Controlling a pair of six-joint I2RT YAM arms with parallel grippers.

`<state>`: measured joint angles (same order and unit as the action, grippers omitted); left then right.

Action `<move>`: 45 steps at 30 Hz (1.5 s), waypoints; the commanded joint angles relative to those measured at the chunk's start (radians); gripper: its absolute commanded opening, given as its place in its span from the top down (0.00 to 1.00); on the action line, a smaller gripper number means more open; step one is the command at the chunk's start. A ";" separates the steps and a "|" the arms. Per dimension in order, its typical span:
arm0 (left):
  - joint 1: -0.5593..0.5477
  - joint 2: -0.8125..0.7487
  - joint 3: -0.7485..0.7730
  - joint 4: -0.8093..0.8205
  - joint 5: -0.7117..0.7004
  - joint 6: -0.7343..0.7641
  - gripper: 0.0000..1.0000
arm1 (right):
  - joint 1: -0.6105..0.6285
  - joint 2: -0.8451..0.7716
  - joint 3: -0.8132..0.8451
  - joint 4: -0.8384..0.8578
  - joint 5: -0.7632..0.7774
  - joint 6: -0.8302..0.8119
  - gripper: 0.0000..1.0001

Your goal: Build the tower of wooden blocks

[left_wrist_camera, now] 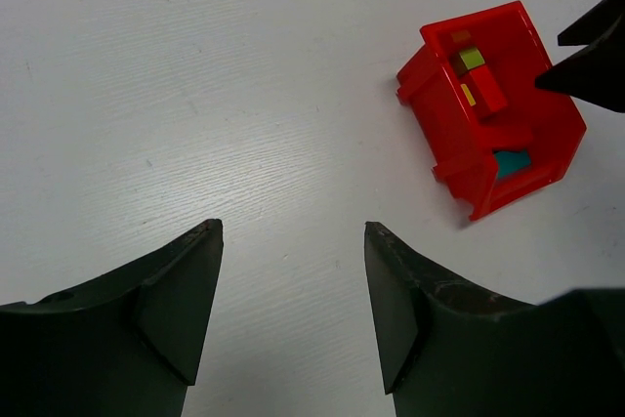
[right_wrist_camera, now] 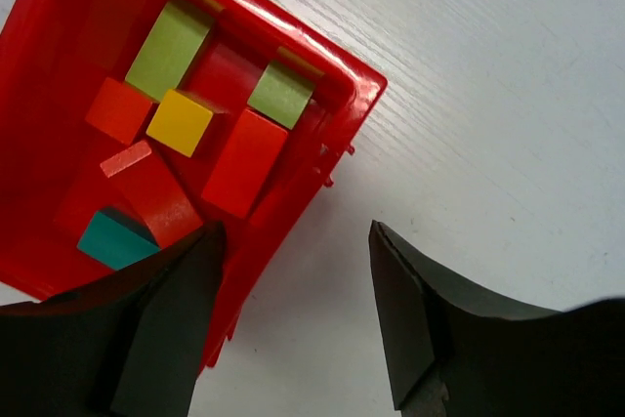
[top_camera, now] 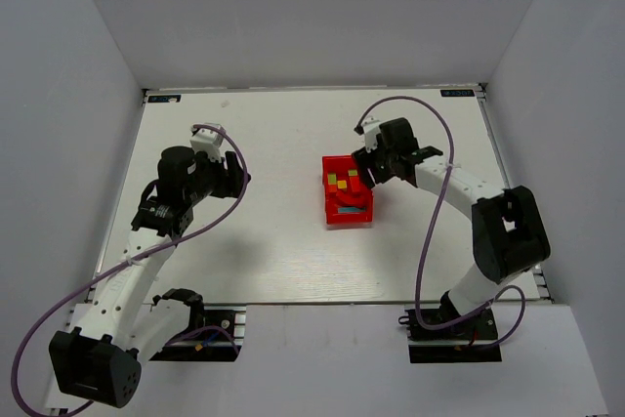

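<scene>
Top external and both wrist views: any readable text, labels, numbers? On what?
Nothing legible in any view.
Small dark sticker at the far left corner of the white table: too small to read.
Similar sticker at the far right corner: too small to read.
Red plastic bin and painted wooden blocks: no markings visible.

Left fingers spread wide; right fingers likewise. Left arm stretched forward; right arm bent, reaching left.

One red bin holds seven blocks that can be told apart: two green blocks, two red blocks, one orange cube, one yellow cube and one teal block. Two arms stand at the near edge.
</scene>
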<state>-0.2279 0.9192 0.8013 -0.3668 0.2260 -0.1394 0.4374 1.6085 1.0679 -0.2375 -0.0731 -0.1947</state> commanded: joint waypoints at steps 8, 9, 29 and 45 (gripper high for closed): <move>0.004 -0.008 0.036 0.000 0.018 -0.006 0.39 | 0.012 0.122 0.069 -0.025 0.010 0.028 0.53; 0.004 -0.008 0.027 0.000 0.018 -0.006 0.41 | 0.012 0.123 0.073 -0.029 -0.008 0.029 0.61; 0.004 0.001 0.018 0.009 0.073 0.003 0.72 | 0.141 -0.088 0.030 0.270 0.653 -0.287 1.00; 0.004 0.001 0.018 0.009 0.082 0.003 0.69 | 0.331 0.310 -0.276 1.929 0.991 -1.593 1.00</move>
<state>-0.2279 0.9260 0.8013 -0.3660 0.2932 -0.1394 0.7456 1.8717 0.7841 1.0290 0.8791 -1.4254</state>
